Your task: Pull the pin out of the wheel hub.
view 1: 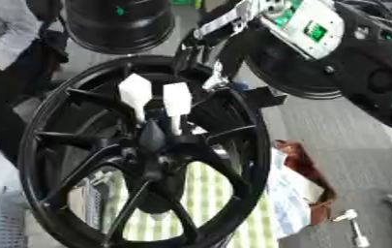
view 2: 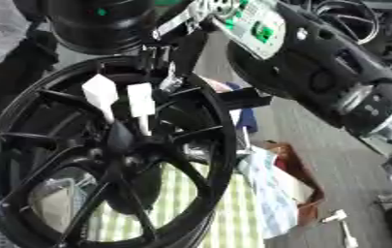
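Two white pins (view 1: 134, 92) stand side by side at the wheel hub (view 1: 152, 160), little room between them. The right hand (view 1: 201, 58) crowds the rim's upper edge. Open gaps show between the lower spokes (view 1: 131, 206).

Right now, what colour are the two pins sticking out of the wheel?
White pins, clearest in the left eye view.

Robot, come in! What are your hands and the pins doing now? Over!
Right hand at the hub's upper rim, fingers unclear. Left hand out of view. Two white pins in the hub, untouched. Nothing in the way.
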Robot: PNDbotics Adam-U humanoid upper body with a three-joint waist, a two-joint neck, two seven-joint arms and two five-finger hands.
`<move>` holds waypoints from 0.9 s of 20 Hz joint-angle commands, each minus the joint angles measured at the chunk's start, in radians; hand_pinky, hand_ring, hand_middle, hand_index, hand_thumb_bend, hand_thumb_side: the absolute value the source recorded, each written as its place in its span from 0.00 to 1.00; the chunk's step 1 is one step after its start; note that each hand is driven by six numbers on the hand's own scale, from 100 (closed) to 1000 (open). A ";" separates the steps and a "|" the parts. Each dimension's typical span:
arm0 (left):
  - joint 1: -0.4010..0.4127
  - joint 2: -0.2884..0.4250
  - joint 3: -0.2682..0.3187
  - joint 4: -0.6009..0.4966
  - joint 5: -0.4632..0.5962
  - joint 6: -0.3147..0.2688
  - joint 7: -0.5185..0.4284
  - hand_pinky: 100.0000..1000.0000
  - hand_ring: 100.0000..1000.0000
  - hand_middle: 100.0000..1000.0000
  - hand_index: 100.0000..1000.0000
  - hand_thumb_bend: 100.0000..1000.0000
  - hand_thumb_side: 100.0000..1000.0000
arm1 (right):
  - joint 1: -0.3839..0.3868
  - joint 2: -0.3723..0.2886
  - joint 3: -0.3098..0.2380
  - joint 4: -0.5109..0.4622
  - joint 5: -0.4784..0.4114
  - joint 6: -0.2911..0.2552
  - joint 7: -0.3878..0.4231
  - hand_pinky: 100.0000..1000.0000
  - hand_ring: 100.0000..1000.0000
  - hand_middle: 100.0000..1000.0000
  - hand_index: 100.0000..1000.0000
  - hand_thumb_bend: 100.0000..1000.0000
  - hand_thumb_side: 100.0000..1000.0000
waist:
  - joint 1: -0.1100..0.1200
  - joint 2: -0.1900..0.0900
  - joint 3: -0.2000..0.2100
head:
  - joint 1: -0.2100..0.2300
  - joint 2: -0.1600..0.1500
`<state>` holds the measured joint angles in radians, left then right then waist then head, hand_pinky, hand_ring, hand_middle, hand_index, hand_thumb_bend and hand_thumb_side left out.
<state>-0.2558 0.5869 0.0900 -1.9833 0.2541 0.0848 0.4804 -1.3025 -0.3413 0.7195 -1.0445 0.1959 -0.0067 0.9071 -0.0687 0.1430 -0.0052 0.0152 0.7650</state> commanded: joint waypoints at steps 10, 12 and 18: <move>-0.023 0.007 0.010 -0.017 0.007 -0.006 0.003 0.79 0.89 0.82 0.91 0.64 0.58 | -0.011 0.023 -0.041 0.096 0.009 -0.048 0.000 0.84 0.88 0.83 0.89 0.40 0.30 | 0.001 0.002 0.010 | -0.004 0.005; -0.022 0.007 0.011 -0.017 0.008 -0.006 0.003 0.80 0.89 0.82 0.91 0.64 0.58 | -0.013 0.022 -0.045 0.102 0.015 -0.056 0.000 0.84 0.88 0.83 0.89 0.40 0.29 | 0.001 0.003 0.009 | -0.004 0.005; -0.026 0.005 0.012 -0.017 0.011 -0.008 0.003 0.80 0.89 0.82 0.91 0.64 0.58 | -0.022 0.032 -0.036 0.101 0.012 -0.072 0.000 0.84 0.88 0.83 0.89 0.40 0.29 | -0.001 0.001 0.008 | -0.005 0.005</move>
<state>-0.2659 0.5787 0.0902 -1.9833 0.2611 0.0818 0.4830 -1.2952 -0.3021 0.6904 -0.9397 0.2084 -0.0734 0.9078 -0.0755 0.1602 0.0038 0.0138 0.7650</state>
